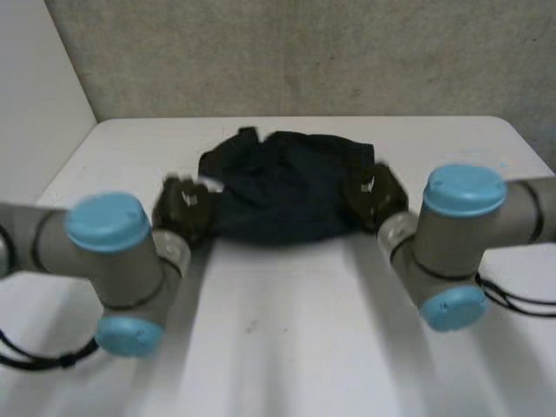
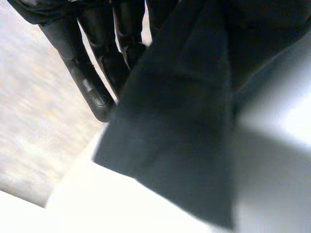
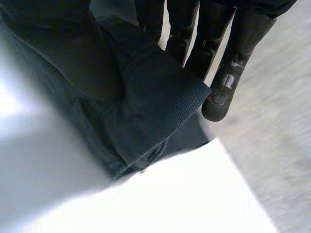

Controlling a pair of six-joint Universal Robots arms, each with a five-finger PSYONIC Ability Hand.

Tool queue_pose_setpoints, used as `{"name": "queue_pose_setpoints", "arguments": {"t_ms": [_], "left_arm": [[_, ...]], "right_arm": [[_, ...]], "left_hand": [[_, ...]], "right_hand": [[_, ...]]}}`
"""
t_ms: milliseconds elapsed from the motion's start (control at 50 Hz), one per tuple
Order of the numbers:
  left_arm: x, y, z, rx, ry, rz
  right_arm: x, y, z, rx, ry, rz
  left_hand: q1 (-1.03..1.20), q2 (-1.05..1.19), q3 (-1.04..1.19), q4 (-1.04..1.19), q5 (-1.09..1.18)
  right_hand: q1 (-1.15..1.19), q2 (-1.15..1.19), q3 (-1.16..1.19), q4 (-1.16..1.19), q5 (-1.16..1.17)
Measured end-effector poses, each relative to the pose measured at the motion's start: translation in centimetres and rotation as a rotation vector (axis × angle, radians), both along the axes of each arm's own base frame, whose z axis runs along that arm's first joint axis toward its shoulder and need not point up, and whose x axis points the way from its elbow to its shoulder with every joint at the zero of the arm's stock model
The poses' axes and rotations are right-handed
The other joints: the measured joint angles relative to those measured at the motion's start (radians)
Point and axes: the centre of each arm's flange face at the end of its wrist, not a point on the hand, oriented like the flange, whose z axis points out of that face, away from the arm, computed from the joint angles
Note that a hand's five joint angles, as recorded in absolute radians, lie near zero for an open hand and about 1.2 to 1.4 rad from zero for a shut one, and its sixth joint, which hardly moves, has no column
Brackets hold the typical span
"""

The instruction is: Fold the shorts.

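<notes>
- The shorts (image 1: pixel 287 195) are held up, stretched between my two hands above the white worktop (image 1: pixel 287 347). They are midway between its left and right edges and nearer its far edge than its near one.
- The cloth is dark navy, almost black, matt, and creased into soft ridges along its far side.
- My left hand (image 1: pixel 184 208) is at the left end of the shorts. In my left wrist view its fingers (image 2: pixel 87 73) run straight behind the cloth, and the cloth is caught against them, so I grip the shorts there. A flat, pointed corner of fabric hangs free beyond my fingertips, clear of the worktop.
- My right hand (image 1: pixel 380 195) is at the right end of the shorts. In my right wrist view my thumb (image 3: pixel 53 53) presses the cloth against straight fingers (image 3: pixel 233 58), a pinch on the shorts.
- The hem (image 3: pixel 155 102) beside that thumb is a turned-over band with a fine woven grain, and it folds over itself in layers.
- The worktop is smooth and plain, with rounded far corners.
- Behind its far edge stands a rough, speckled grey wall (image 1: pixel 304 61).
</notes>
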Motion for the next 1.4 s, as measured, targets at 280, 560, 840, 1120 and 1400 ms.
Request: {"name": "queue_pose_setpoints", "arguments": {"t_ms": [280,560,840,1120,1400], "left_arm": [[3.0,5.9,1.6,0.137,-0.110,0.041],[5.2,13.0,5.6,0.233,-0.156,-0.037],[6.5,2.5,7.6,0.116,0.061,-0.063],[4.7,-2.6,2.4,0.269,0.144,-0.101],[3.1,-3.8,-0.2,0.293,0.121,-0.111]], "right_arm": [[-3.2,5.1,-0.3,0.193,0.121,0.001],[-8.0,9.3,-0.6,0.357,0.235,-0.015],[-8.3,9.1,-0.6,0.355,0.138,-0.012],[-8.1,9.3,-1.0,0.356,0.110,-0.016],[-8.2,9.5,-1.2,0.361,0.114,-0.016]], "left_hand": [[0.000,0.000,0.000,0.000,0.000],[-0.654,-0.738,-0.722,-0.742,-0.701],[-0.583,-0.664,-0.660,-0.663,-0.619],[-0.516,-0.596,-0.591,-0.593,-0.556],[-0.041,-0.133,-0.130,-0.143,-0.109]], "right_hand": [[0.000,0.000,0.000,0.000,0.000],[0.000,0.000,0.000,0.000,0.000],[0.000,0.000,0.000,0.000,0.000],[0.009,0.000,0.006,0.000,0.000],[0.009,0.000,0.006,0.000,0.000]]}}
